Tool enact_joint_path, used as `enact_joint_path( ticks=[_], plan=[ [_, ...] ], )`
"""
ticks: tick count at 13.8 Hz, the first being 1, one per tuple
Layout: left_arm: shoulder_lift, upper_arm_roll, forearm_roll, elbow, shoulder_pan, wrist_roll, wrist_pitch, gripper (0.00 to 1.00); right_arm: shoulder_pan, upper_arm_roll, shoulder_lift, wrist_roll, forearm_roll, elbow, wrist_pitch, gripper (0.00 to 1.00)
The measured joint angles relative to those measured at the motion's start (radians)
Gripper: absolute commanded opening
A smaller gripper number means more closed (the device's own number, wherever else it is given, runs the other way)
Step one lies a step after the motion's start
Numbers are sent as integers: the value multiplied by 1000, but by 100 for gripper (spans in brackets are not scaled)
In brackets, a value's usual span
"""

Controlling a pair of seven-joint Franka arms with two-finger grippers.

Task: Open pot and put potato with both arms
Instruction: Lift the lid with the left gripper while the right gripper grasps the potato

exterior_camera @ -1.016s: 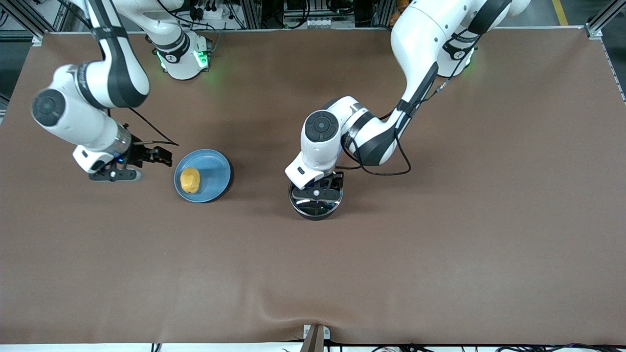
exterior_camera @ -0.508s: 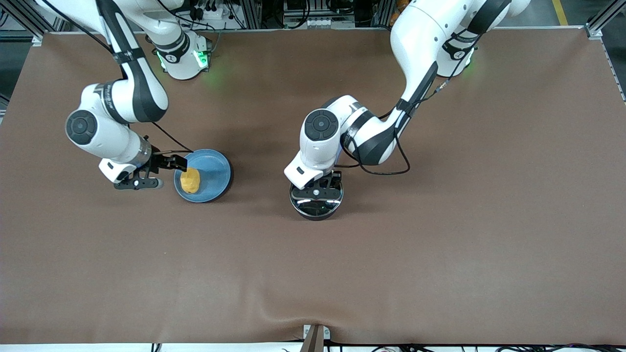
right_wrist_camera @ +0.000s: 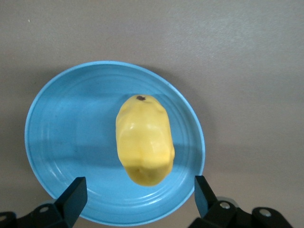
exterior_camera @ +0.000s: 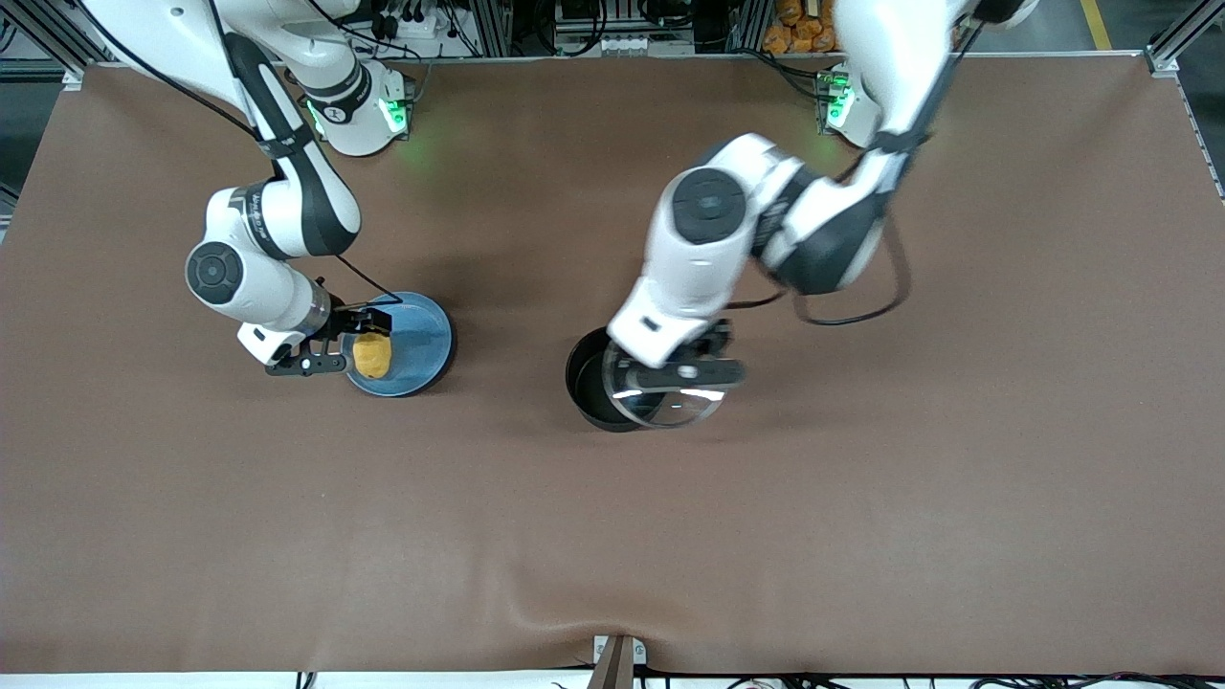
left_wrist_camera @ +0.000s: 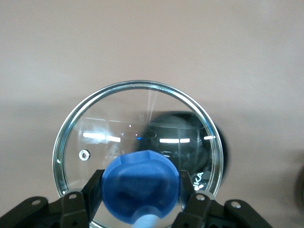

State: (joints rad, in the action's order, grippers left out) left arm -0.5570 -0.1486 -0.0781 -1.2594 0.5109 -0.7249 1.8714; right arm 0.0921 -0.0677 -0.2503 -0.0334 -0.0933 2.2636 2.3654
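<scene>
The bench [exterior_camera: 861,536] carries everything, and the pot [exterior_camera: 586,378] serves as the landmark, standing near its middle. From it, toward the right arm's end of the bench and well apart, lies the blue plate [exterior_camera: 421,335] with the potato [exterior_camera: 372,354] resting on it.

The left arm reaches down to the pot; the left gripper [exterior_camera: 681,371] has its fingers [left_wrist_camera: 190,190] clamped on the blue knob [left_wrist_camera: 141,189] of the glass lid [left_wrist_camera: 118,118]. The lid hangs above the pot, offset toward the left arm's end, so roughly half of the pot's black mouth shows uncovered. To do this step well, the lid should travel level and clear the rim fully before it goes anywhere lower; a tilted glass lid could slip on a rounded knob, so a slow, steady carry away from the pot seems wise. It should end up well off the line between plate and pot.

The right gripper [exterior_camera: 335,344] hovers over the plate's edge, its fingers [right_wrist_camera: 71,194] spread wide either side of the potato without touching it. A good grasp would likely close across the potato's narrow waist, low enough not to squeeze it out, without pressing on the plate.
</scene>
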Motion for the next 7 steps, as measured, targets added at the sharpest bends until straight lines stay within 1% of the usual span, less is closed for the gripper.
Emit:
enact_joint_path(
  ticks=[2,3,5,7],
  plan=[
    [64,1,5,-15,-97,109,-94,0,4,0,-9,0,0,0,10,100],
    [90,1,11,-32,-153,177,-117,0,5,0,-17,0,0,0,21,100],
    [136,2,19,-87,-272,319,-129,0,11,0,-44,0,0,1,56,100],
    [160,2,23,-161,-372,416,-130,0,15,0,-65,0,0,1,74,100]
  ],
)
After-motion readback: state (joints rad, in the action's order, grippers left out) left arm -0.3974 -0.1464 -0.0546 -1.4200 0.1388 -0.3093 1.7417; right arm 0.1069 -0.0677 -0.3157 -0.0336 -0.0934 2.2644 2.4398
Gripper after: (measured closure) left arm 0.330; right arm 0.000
